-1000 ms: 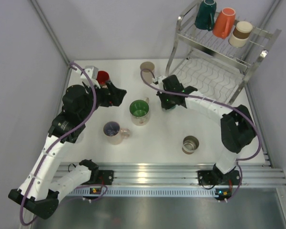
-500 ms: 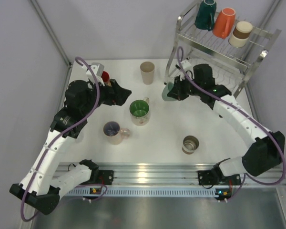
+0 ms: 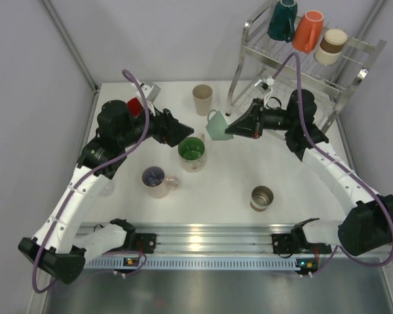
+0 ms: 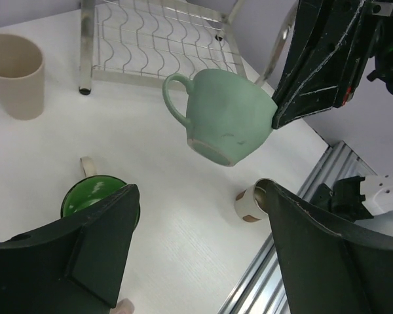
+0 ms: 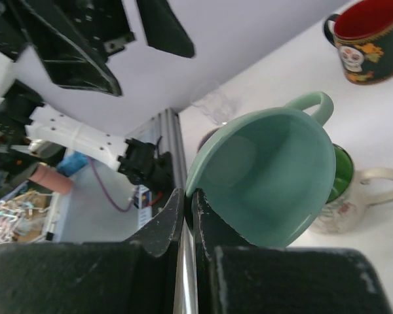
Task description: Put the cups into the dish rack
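My right gripper (image 3: 230,129) is shut on the rim of a mint cup (image 3: 217,125) and holds it tilted in the air; the cup also shows in the left wrist view (image 4: 226,118) and the right wrist view (image 5: 275,176). My left gripper (image 3: 183,131) is open and empty above the green-lined mug (image 3: 192,153). The dish rack (image 3: 301,72) stands at the back right with dark teal (image 3: 283,19), orange (image 3: 308,31) and white-and-brown (image 3: 331,46) cups on its top shelf. On the table are a beige cup (image 3: 202,99), a red mug (image 3: 137,106), a pinkish mug (image 3: 157,181) and a steel cup (image 3: 262,197).
The rack's lower wavy shelf (image 4: 164,39) is bare. A metal rail (image 3: 216,237) runs along the near table edge. Grey walls close in on the left and right sides.
My right gripper has lifted the mint cup off the table and swung it left, tilting it. My left gripper has moved right toward the green-lined mug.
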Motion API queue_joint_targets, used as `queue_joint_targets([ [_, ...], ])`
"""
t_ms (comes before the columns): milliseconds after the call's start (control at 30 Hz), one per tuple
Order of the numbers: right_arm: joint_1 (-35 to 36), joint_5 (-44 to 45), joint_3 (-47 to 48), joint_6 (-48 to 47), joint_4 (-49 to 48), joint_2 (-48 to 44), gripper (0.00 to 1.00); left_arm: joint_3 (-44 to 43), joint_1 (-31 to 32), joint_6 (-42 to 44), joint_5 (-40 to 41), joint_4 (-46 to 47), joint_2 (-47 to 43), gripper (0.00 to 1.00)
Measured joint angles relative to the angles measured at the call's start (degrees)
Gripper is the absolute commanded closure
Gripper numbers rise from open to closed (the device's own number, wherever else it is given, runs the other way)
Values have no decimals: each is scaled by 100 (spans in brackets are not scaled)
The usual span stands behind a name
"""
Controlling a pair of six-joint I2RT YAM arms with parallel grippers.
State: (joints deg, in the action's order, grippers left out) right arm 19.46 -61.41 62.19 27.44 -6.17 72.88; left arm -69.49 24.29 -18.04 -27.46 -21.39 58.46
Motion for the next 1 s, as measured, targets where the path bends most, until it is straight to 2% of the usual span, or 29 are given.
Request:
queue_joint_targets([
  [233, 0, -793, -640, 1947, -2603, -2, 100, -323, -122, -59, -911, 151, 531, 17],
  [400, 2, -1121, -778, 3185, -4253, -2, 100, -407, -398, -608, -1862, 671, 868, 19],
  [567, 2, -1250, -820, 4599, -5836, 227, 100, -407, -553, -1040, -2420, 894, 1073, 23],
  [733, 2, -1318, -817, 5969, -6349, 922, 100, -404, -608, -1718, -2859, 1370, 1231, 28],
  [900, 4, -1327, -820, 6384, -6400, 1143, 100, -389, -614, -2424, -3239, 1950, 1390, 29],
  [1000, 4, -1331, -817, 6476, -6522, 1143, 100, -310, -616, -2533, -3324, 1958, 1416, 24],
])
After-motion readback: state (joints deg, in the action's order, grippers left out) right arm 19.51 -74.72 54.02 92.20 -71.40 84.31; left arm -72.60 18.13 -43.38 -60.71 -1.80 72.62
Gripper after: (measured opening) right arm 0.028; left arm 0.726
